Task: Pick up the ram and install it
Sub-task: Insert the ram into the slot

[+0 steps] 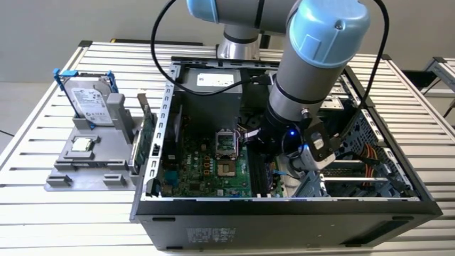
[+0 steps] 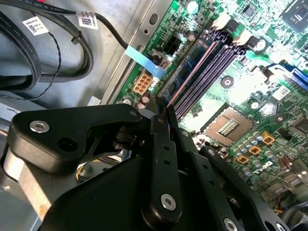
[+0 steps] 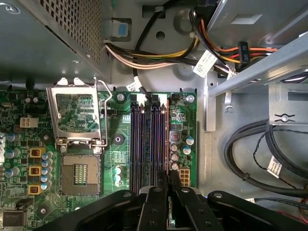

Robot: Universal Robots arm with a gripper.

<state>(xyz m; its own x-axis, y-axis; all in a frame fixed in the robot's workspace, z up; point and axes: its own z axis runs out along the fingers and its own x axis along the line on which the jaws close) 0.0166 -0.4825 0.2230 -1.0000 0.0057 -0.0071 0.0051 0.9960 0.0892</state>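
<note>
The ram (image 2: 187, 65) is a thin dark-blue stick with black chips, standing on edge along the outermost of the black memory slots (image 3: 147, 139) on the green motherboard (image 1: 206, 165). In the first wrist view the ram (image 3: 167, 134) is seen edge-on as a thin line running to the fingertips. My gripper (image 3: 168, 179) is down inside the open computer case (image 1: 284, 208), its black fingers (image 2: 163, 144) pinched together on the near end of the stick. Whether the stick is fully down in the slot I cannot tell. The exterior view has the gripper (image 1: 281, 166) low over the board.
Bundled cables (image 3: 260, 154) and a metal drive bay (image 3: 250, 72) lie beside the slots. The CPU socket (image 3: 79, 173) and its open frame (image 3: 77, 115) sit on the slots' other side. Outside the case at the exterior view's left stand a green card (image 1: 146, 141) and a hard drive (image 1: 92, 104).
</note>
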